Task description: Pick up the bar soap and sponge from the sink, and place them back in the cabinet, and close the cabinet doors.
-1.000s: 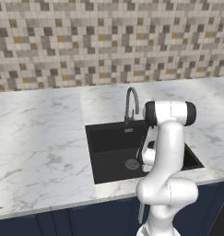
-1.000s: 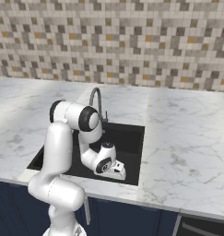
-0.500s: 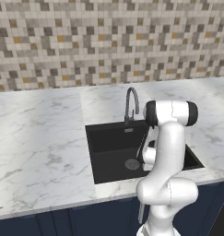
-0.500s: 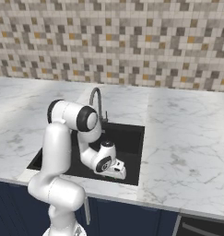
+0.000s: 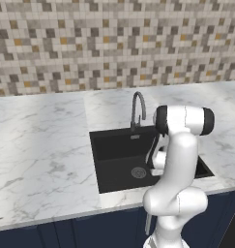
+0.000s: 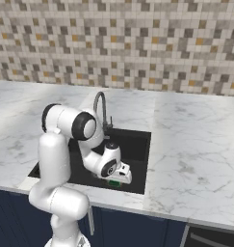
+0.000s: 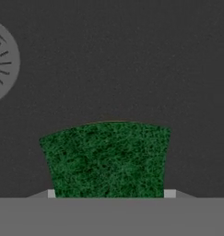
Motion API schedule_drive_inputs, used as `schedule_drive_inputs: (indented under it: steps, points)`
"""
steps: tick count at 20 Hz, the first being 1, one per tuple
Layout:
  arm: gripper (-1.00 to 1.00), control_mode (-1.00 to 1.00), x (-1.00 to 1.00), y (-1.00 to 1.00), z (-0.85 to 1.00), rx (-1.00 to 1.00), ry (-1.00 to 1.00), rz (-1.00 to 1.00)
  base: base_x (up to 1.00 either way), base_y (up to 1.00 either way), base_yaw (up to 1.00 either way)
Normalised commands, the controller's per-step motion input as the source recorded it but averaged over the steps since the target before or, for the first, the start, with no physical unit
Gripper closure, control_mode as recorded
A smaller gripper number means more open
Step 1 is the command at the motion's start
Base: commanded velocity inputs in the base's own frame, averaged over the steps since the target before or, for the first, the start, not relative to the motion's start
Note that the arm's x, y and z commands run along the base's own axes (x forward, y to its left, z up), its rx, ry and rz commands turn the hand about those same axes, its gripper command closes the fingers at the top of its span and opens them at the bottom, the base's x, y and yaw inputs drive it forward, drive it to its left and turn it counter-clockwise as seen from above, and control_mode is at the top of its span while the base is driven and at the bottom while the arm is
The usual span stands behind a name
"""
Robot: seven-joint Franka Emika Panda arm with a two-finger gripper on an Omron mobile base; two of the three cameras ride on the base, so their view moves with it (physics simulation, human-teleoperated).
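Pinching the sponge (image 7: 105, 159) from both sides, the gripper (image 6: 119, 179) is down low, just above the floor of the sink (image 6: 140, 140). The green block sits snug between the two tips, not far from the drain (image 7: 0, 62). The faucet (image 6: 101, 107) stands behind the arm. I think the job has only just started: the sponge must go up to the cabinet, then the soap, then the doors must be shut.
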Motion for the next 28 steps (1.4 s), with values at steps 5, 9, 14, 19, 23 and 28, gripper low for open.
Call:
schedule_drive_inputs:
  steps: [5,9,14,19,23,28]
  points:
    - [1.0,-1.0,0.0,0.0,0.32,0.0,0.0,0.0,0.0,0.0,0.0]
    - [1.0,-1.0,0.0,0.0,0.39,0.0,0.0,0.0,0.0,0.0,0.0]
    - [1.0,-1.0,0.0,0.0,0.41,0.0,0.0,0.0,0.0,0.0,0.0]
    - [1.0,-1.0,0.0,0.0,0.39,0.0,0.0,0.0,0.0,0.0,0.0]
    - [1.0,-1.0,0.0,0.0,0.36,0.0,0.0,0.0,0.0,0.0,0.0]
    - [1.0,-1.0,0.0,0.0,0.38,0.0,0.0,0.0,0.0,0.0,0.0]
